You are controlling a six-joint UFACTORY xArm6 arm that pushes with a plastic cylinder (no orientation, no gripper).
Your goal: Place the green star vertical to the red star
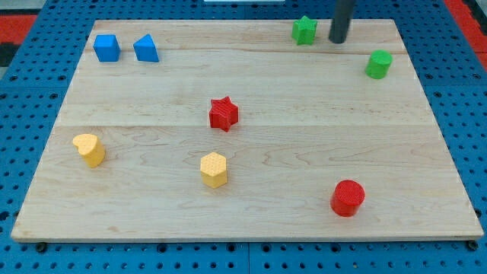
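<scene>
The green star [304, 30] sits near the view's top edge of the wooden board [251, 221], right of centre. The red star [223, 113] lies near the board's middle, well below and left of the green star. My tip [337, 39] is the lower end of a dark rod coming down from the view's top. It stands just right of the green star, a small gap apart.
A green cylinder-like block [378, 64] sits at the upper right. A blue cube [106, 47] and a blue triangular block [145, 49] sit at the upper left. A yellow heart [90, 149], a yellow hexagon [214, 169] and a red cylinder [348, 198] lie lower down.
</scene>
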